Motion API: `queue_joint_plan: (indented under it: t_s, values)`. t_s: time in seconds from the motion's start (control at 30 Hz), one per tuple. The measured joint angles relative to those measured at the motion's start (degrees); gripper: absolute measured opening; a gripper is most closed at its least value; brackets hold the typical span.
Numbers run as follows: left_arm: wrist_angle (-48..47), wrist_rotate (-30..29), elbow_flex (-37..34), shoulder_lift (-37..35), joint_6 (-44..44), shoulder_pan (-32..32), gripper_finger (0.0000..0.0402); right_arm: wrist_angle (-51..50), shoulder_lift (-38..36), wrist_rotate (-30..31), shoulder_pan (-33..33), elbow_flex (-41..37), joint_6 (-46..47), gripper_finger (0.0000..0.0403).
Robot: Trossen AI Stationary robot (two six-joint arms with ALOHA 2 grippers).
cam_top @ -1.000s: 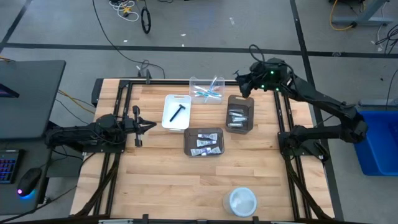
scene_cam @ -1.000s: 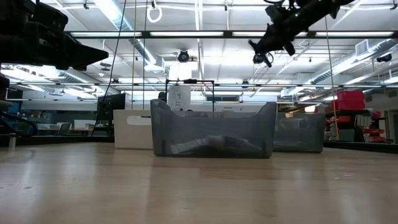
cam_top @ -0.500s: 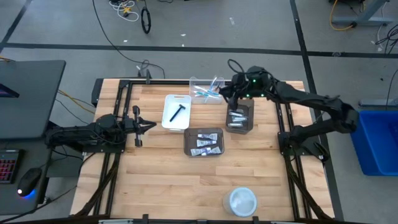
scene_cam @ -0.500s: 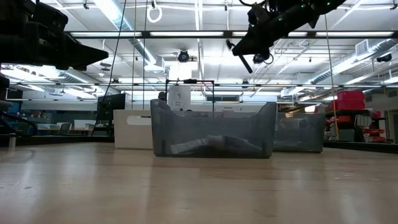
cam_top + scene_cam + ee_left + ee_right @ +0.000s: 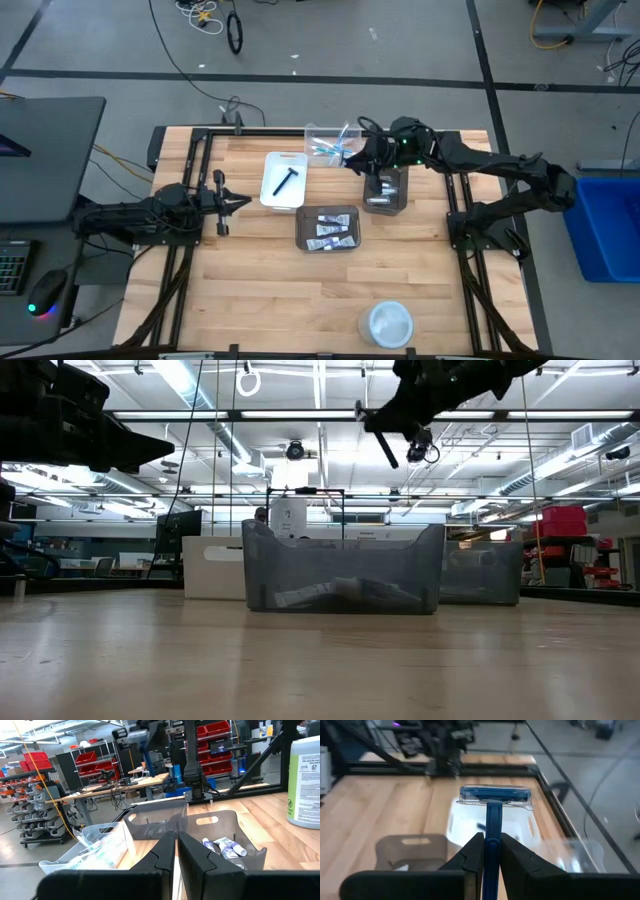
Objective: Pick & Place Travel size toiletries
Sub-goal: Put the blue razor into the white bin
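My right gripper [image 5: 356, 160] is shut on a blue razor [image 5: 493, 800] and hangs high over the table's far middle, between the clear bin [image 5: 322, 133] of toothbrushes and the dark grey bin [image 5: 386, 190] of small silvery tubes. It also shows in the low view [image 5: 385, 430]. A black razor [image 5: 287, 180] lies flat in the white bin [image 5: 270, 192]. Toothpaste tubes [image 5: 328, 230] lie in a second dark grey bin [image 5: 345, 213]. My left gripper [image 5: 238, 203] is shut and empty, waiting at the table's left side. My right gripper pinches the blue razor's handle [image 5: 493, 832] between its two fingers [image 5: 474, 854]. The handle runs forward along the fingers, and the wide head [image 5: 495, 795] stands out crosswise beyond the fingertips. The razor is lifted clear of the table and bins.
A round white tub [image 5: 388, 322] stands near the table's front right. A dark frame rail [image 5: 452, 190] runs along the right side. Bare wood [image 5: 260, 290] spreads over the near half of the table.
My right gripper has carried the blue razor from above the table's far right corner toward the left, past the dark grey bin of silvery tubes, and has come a little toward the near edge. It has stayed shut on the razor.
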Motion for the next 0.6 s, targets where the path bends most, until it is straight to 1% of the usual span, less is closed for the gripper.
queue_joint_plan:
  t_s: [0.1, 0.6]
  values:
    - [0.0, 0.0, 0.0, 0.0, 0.0, 0.0, 0.0027, 2.7, 0.0, 1.3, 1.2, 0.0, 0.0, 0.0055]
    - [0.0, 0.0, 0.0, 0.0, 0.0, 0.0, 0.0027, 16.6, 0.0, 1.3, 1.4, 0.0, 5.9, 0.0055]
